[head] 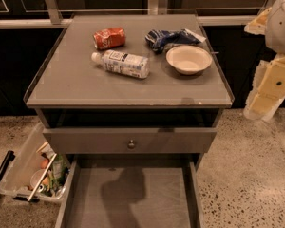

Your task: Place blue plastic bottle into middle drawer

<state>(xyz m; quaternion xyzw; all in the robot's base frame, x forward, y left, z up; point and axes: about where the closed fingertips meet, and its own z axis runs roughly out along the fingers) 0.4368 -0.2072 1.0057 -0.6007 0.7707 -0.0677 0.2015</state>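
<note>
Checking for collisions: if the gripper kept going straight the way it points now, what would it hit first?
Probably the floor. The gripper hangs right of the cabinet, seemingly pointing down, apart from the bottle; depth is unclear.

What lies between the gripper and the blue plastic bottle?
In the camera view, the white bowl lies between the blue plastic bottle and the gripper, which hangs beside the cabinet.
</note>
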